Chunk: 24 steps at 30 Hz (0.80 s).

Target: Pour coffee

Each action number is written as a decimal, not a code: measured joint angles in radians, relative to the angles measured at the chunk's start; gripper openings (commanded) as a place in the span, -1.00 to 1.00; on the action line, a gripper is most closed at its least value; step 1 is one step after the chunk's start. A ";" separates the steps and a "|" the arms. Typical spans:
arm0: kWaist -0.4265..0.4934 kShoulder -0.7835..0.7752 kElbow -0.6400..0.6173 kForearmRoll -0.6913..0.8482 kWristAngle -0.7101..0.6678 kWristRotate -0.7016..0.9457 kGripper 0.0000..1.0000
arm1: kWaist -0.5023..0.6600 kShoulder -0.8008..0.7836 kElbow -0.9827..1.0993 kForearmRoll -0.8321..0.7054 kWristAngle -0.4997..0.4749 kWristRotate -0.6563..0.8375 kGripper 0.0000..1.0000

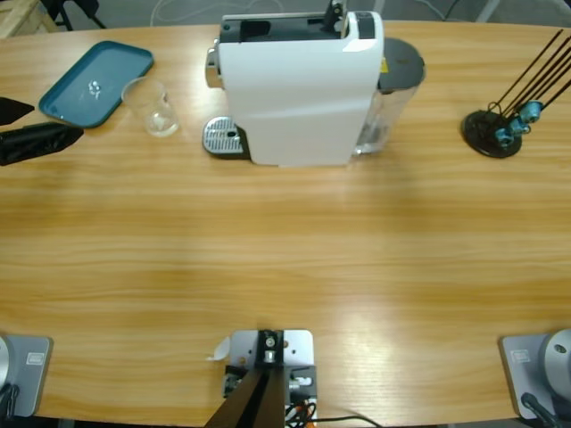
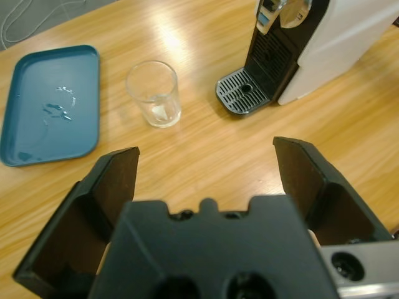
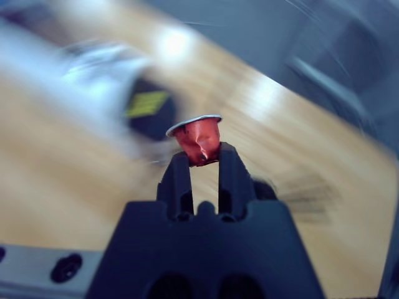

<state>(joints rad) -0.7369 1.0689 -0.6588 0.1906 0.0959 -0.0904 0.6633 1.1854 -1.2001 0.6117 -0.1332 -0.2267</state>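
A clear glass tumbler [image 1: 154, 108] [image 2: 154, 93] stands upright on the table between the teal tray [image 1: 111, 58] [image 2: 25, 118] and the white coffee machine [image 1: 299, 89] [image 2: 340, 37]. The coffee is out of view. My left gripper [image 1: 55, 122] [image 2: 206, 152] is open at the table's left edge, short of the tumbler, with nothing between its jaws. My right gripper [image 3: 202, 156] is shut on a red coffee capsule [image 3: 199, 138] with a silver rim, held in the air; it does not show in the high view.
The machine's round metal drip grate [image 1: 223, 136] [image 2: 243, 93] sits at its front with nothing on it. A black capsule stand [image 1: 493, 132] with thin rods stands at the far right. Bare wooden tabletop [image 1: 285, 259] fills the middle and front.
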 measured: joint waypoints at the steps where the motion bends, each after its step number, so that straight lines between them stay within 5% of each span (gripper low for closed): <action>1: 0.000 0.000 0.000 -0.001 -0.010 0.000 0.86 | 0.063 0.000 -0.005 0.022 0.048 -0.059 -1.00; 9: -0.001 0.000 0.000 -0.002 -0.025 0.000 0.86 | 0.282 0.043 -0.161 0.170 0.271 -0.246 -1.00; 24: -0.001 0.000 0.000 -0.002 -0.029 0.000 0.86 | 0.301 0.578 -0.588 0.215 0.330 -0.530 -1.00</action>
<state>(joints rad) -0.7382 1.0689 -0.6590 0.1887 0.0669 -0.0899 0.9646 1.7636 -1.7885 0.8272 0.1971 -0.7568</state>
